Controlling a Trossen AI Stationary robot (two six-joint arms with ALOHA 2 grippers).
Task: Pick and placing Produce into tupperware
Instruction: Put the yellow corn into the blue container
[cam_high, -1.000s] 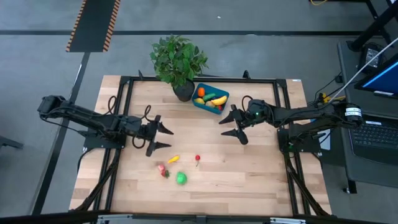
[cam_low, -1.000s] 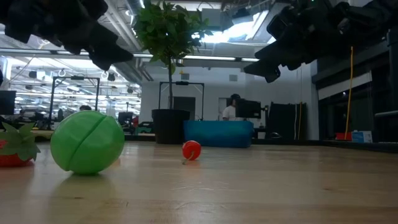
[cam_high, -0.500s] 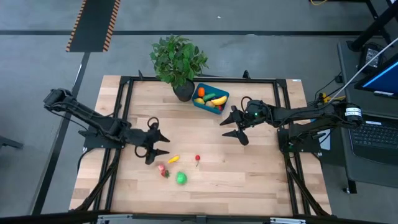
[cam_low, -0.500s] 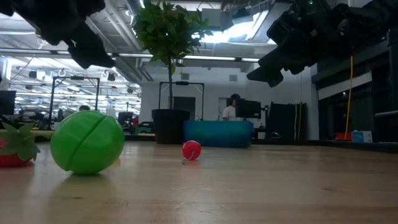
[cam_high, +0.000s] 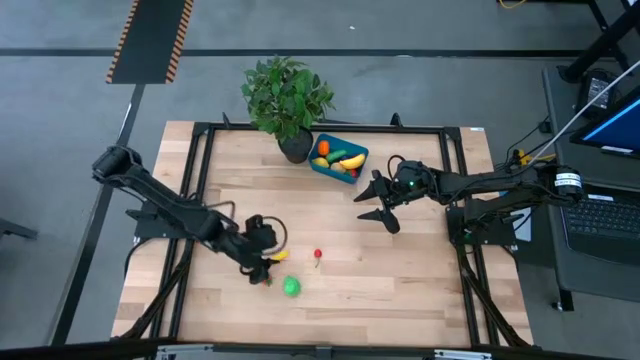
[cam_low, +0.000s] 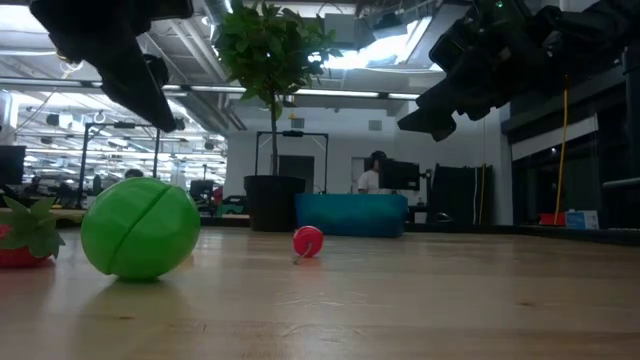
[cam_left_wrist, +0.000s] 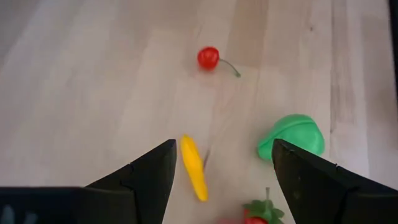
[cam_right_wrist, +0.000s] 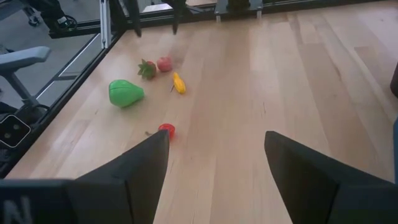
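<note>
Left gripper (cam_high: 264, 252) low over the bare wood, jaws spread wide, nothing between them. Straight ahead of its fingers (cam_left_wrist: 149, 177), in line with the gap, lies a small yellow piece (cam_left_wrist: 193, 167), slim and slightly curved, flat on the table (cam_high: 420, 290) and not touched by either finger. Just off to one side of that, a strawberry-like red piece with green leaves (cam_left_wrist: 260, 211), close under the gripper, and beside it a green piece (cam_left_wrist: 291, 135) with a seam across it. Farther out past the yellow piece, a cherry with a thin stem (cam_left_wrist: 209, 58) sits alone; nothing lies between the two but open board. From table height the green piece (cam_low: 140, 228) looms large at the near edge with the cherry (cam_low: 307, 241) behind it. Right gripper (cam_high: 379, 202) hangs well apart from the left one, across the middle of the table, fingers (cam_right_wrist: 311, 168) likewise parted and empty. Just beyond it, toward the far edge, the teal tupperware (cam_high: 318, 166) already holds several pieces: a banana (cam_high: 351, 160), something orange (cam_high: 323, 148), something red. A potted plant (cam_high: 285, 97) stands touching or nearly touching the tupperware's corner. Black frame rails (cam_high: 320, 127) ring the tabletop. A person sits at a screen far back in the room (cam_low: 372, 172).
</note>
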